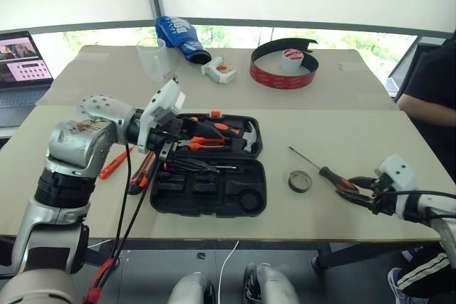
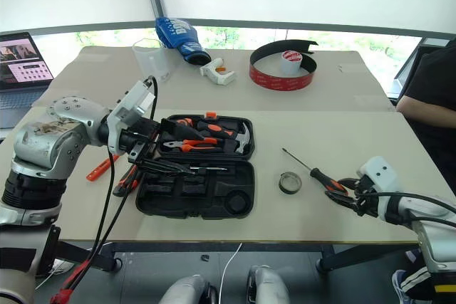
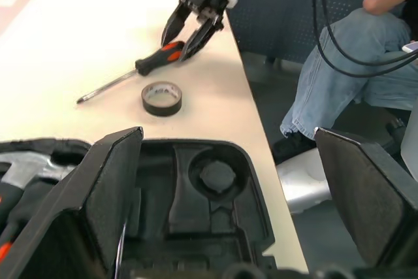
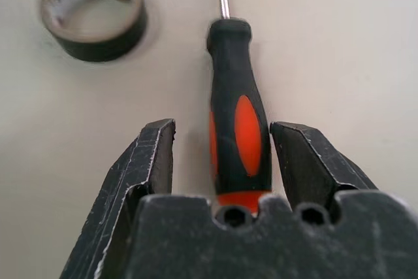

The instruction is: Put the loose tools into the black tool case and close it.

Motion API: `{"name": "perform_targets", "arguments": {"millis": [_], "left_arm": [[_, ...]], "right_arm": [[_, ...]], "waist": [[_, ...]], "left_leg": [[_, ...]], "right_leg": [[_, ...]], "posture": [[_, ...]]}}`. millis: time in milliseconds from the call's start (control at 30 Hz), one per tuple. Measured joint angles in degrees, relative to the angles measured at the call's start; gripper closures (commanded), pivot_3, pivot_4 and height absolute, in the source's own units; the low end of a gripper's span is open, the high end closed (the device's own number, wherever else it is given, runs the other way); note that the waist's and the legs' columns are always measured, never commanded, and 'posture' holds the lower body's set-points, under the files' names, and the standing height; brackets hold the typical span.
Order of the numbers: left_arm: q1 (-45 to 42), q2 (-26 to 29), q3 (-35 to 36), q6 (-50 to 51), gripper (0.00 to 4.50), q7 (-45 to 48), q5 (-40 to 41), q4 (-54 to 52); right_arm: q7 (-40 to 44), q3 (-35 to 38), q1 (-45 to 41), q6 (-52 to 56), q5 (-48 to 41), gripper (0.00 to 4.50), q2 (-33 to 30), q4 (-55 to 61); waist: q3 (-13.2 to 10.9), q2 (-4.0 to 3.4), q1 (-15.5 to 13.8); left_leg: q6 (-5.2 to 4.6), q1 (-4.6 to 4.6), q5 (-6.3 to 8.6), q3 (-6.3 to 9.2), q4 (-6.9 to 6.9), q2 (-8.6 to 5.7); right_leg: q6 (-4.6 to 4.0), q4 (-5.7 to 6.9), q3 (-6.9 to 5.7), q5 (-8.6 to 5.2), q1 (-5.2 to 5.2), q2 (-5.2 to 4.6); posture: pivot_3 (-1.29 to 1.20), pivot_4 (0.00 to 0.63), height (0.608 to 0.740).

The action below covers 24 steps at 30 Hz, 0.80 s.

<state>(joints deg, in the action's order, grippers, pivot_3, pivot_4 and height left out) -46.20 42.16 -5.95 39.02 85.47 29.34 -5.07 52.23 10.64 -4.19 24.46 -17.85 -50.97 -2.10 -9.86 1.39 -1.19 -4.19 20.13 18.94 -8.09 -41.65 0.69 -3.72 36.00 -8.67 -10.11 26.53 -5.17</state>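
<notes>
The right gripper (image 4: 222, 161) is sitting low at the right of the head views with its fingers released and straddling the handle of a black-and-orange screwdriver (image 1: 329, 173); the handle is lying between the two fingers, nearer one of them. Judging from that, the step in hand is picking this screwdriver up. To do it well the gripper should be centring the handle before clenching, pressing on the thick orange part rather than the end cap, and lifting level so the long shaft is not scraping the table (image 1: 342, 122).

The left gripper (image 1: 169, 149) is hovering over the left side of the black tool case (image 1: 214, 183), released and grasping nothing. The case is lying open at the centre of the frame, its upper half already holding a hammer and pliers.

Counted loose: one screwdriver at the right gripper, one small dark tape roll (image 1: 300, 181) just left of it, one slim orange screwdriver (image 1: 114, 164) at the case's left, and beside that one black-and-orange tool (image 1: 142, 173), possibly the utility knife, though the arm is partly hiding it.
</notes>
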Motion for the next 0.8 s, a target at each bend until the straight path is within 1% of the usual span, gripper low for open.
{"name": "perform_targets", "arguments": {"millis": [33,67,100,200,233,367,467,600,667,733,800], "left_arm": [[0.01,-0.20,0.00,-0.57,0.00,-0.38,0.00,-0.05],[0.02,-0.26,0.00,-1.03,0.00,-0.61,-0.01,-0.04],[0.02,-0.38,0.00,-1.42,0.00,-0.78,0.00,-0.04],[0.26,-0.44,0.00,-2.56,0.00,-1.01,-0.01,-0.04],[0.44,-0.44,0.00,-2.84,0.00,-1.01,0.00,-0.04],[1.78,-0.30,-0.13,-3.15,0.00,-0.96,0.00,-0.05],[2.38,1.08,-0.13,-3.55,0.00,-0.58,-0.01,-0.34],[5.57,5.61,-0.49,-4.03,0.00,2.00,-0.04,-1.95],[7.08,8.21,-0.51,-4.10,0.00,3.31,-0.04,-2.58],[8.37,10.46,-0.10,-4.14,0.00,3.86,-0.02,-3.00],[10.85,13.17,1.73,-4.15,0.00,3.92,0.00,-3.09]], "right_arm": [[0.00,-0.78,-0.60,-0.53,0.84,1.20,0.24,-1.26],[0.05,-0.91,-1.09,-0.86,1.03,2.20,0.48,-1.86],[0.03,-0.96,-1.38,-1.11,1.20,2.35,0.62,-2.18],[0.16,-0.94,-1.51,-2.04,1.28,3.38,1.17,-2.58],[0.17,-0.93,-1.44,-2.24,1.28,3.48,1.17,-2.58],[0.37,-0.35,-0.27,-4.06,1.26,3.48,1.17,-2.62],[1.09,0.65,-0.42,-4.93,0.76,3.48,1.16,-2.57],[6.13,0.81,-6.96,-3.20,-4.25,3.48,-0.13,5.33],[9.14,-1.76,-11.50,-2.06,-6.30,3.48,-0.61,11.49],[11.52,-6.37,-14.91,-1.24,-6.80,3.48,-0.40,15.56],[13.21,-13.75,-19.46,-0.25,-5.32,3.48,1.97,16.77]], "waist": [[0.00,0.00,0.06],[0.00,0.00,0.09],[0.00,0.00,0.14],[0.01,-0.01,0.25],[0.01,-0.01,0.29],[0.01,-0.01,0.32],[-0.01,-0.05,0.35],[-0.18,-0.35,1.35],[-0.19,-0.35,1.46],[-0.19,-0.33,1.18],[-0.19,-0.34,0.99]], "left_leg": [[0.00,0.00,0.00,0.00,0.00,0.00],[0.00,0.00,0.00,0.00,0.00,0.00],[0.00,0.00,0.00,0.00,0.00,0.00],[0.00,-0.01,0.00,0.00,0.00,0.00],[0.00,-0.01,0.00,0.00,0.00,0.00],[0.01,0.00,0.00,0.00,0.00,0.00],[0.00,0.00,0.00,0.00,0.00,0.00],[0.12,-0.02,-0.06,-0.07,0.03,0.03],[0.29,-0.03,-0.16,-0.01,0.15,0.11],[0.40,-0.06,-0.22,0.04,0.34,0.11],[0.41,-0.01,-0.24,0.01,0.36,0.11]], "right_leg": [[0.00,0.00,0.00,0.00,0.00,0.00],[0.00,0.00,0.00,0.00,0.00,0.00],[0.00,0.00,0.01,0.00,-0.01,0.00],[0.00,0.00,0.01,0.00,-0.01,0.00],[0.00,0.01,0.01,0.00,-0.01,-0.01],[0.00,0.00,0.00,0.00,-0.01,-0.01],[0.00,0.00,0.01,0.00,-0.01,-0.01],[0.00,0.07,0.09,0.00,0.12,0.05],[-0.02,0.06,0.07,-0.01,0.16,0.16],[-0.05,0.02,0.04,-0.03,0.18,0.19],[-0.08,0.04,0.06,-0.05,0.29,0.19]], "posture": [[0.00,0.150,0.727],[0.00,0.150,0.727],[0.00,0.150,0.727],[0.00,0.150,0.727],[0.00,0.150,0.727],[0.00,0.150,0.727],[0.00,0.150,0.727],[0.00,0.150,0.727],[0.00,0.150,0.727],[0.00,0.150,0.727],[0.00,0.150,0.727]]}}
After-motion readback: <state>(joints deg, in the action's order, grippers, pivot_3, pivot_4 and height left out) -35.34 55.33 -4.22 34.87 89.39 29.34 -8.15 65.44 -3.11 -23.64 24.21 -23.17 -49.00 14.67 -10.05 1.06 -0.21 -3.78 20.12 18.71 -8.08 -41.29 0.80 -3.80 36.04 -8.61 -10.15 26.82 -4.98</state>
